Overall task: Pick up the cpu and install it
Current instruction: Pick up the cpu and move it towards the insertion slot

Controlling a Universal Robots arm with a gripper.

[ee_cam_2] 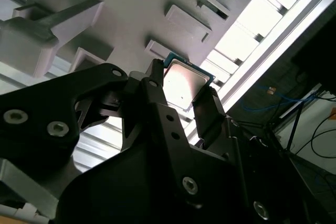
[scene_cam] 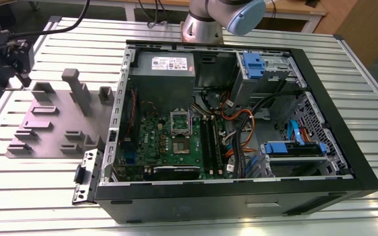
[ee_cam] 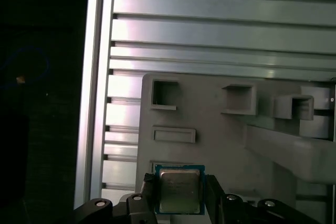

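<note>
The cpu (ee_cam: 179, 190) (ee_cam_2: 184, 85), a small square chip with a shiny silver top and a green-blue rim, sits between my two black fingers (ee_cam: 148, 192) (ee_cam_2: 210, 106) in both wrist views. My gripper (ee_cam: 179, 195) (ee_cam_2: 182, 94) is shut on it and holds it above the grey parts tray (ee_cam: 220, 145) (ee_cam_2: 131, 9). In the exterior view, the gripper (scene_cam: 18, 56) hangs over the tray's (scene_cam: 51, 120) far corner at the exterior view's left, well away from the open computer case (scene_cam: 241, 196). The silver socket frame (scene_cam: 179, 122) stands on the green motherboard (scene_cam: 156, 142).
The tray carries raised grey blocks and pockets (scene_cam: 77, 88). Inside the case are a grey power supply (scene_cam: 166, 66), blue drive brackets (scene_cam: 293, 148) and orange cables (scene_cam: 238, 118). The slatted aluminium table (scene_cam: 38, 196) runs all round, and the arm's base (scene_cam: 205, 24) stands behind the case.
</note>
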